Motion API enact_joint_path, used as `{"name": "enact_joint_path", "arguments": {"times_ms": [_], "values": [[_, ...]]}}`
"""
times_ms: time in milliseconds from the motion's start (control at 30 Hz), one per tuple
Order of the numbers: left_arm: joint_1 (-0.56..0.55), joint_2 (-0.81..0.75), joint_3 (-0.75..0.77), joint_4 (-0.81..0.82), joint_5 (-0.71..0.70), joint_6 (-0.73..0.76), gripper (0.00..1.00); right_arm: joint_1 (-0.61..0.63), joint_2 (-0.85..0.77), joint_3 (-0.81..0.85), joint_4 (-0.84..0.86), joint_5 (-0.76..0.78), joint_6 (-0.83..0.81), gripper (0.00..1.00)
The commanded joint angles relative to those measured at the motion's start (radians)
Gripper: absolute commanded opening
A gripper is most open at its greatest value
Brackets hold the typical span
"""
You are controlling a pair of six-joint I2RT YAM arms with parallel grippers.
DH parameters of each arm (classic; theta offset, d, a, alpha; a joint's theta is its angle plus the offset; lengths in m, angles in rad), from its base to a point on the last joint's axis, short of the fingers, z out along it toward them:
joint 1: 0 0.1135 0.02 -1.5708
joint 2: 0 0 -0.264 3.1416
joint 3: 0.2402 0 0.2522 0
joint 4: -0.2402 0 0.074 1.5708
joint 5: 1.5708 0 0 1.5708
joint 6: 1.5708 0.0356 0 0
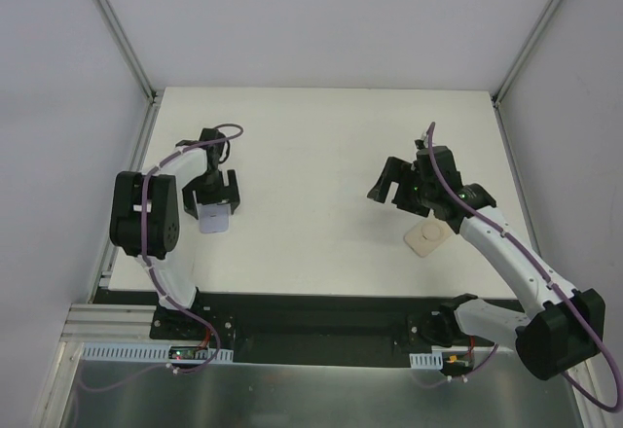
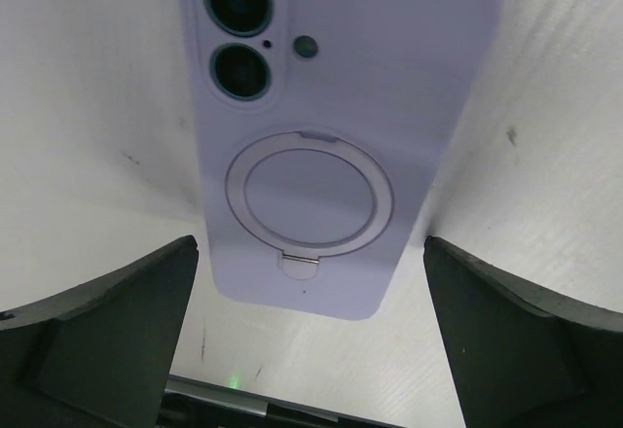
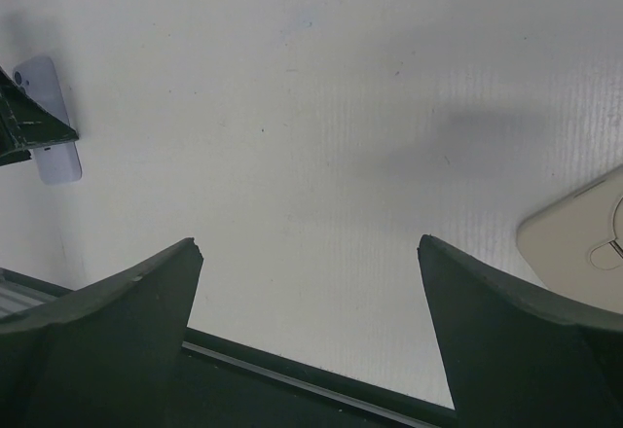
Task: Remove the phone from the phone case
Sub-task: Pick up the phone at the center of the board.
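Observation:
A lavender phone case [image 2: 336,107] with the phone in it lies back up on the white table. Two camera lenses and a round ring stand show on it. It also shows in the top view [image 1: 215,220] and far left in the right wrist view [image 3: 51,122]. My left gripper [image 2: 310,245] is open, with a finger [image 2: 107,336] on each side of the phone's lower end, not touching it; it also shows in the top view [image 1: 214,202]. My right gripper [image 1: 397,193] is open and empty above bare table [image 3: 310,243].
A cream phone case [image 1: 428,237] with a ring on its back lies flat on the table below the right gripper; it shows at the right edge of the right wrist view [image 3: 574,238]. The table's near edge [image 3: 292,374] and a black rail run close by.

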Motion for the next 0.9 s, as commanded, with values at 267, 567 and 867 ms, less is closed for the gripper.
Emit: {"name": "enact_joint_path", "arguments": {"times_ms": [267,567,867], "values": [[0.061,0.081,0.002,-0.017,0.040,-0.008,0.93,-0.002,-0.044,0.038,-0.028,0.038,-0.029,0.96],[0.064,0.088,0.016,-0.004,0.164,0.000,0.66,-0.002,-0.055,0.061,-0.058,0.078,-0.049,0.96],[-0.112,0.074,0.047,0.042,0.253,-0.056,0.60,-0.005,-0.106,0.038,-0.079,0.170,-0.016,0.96]]}}
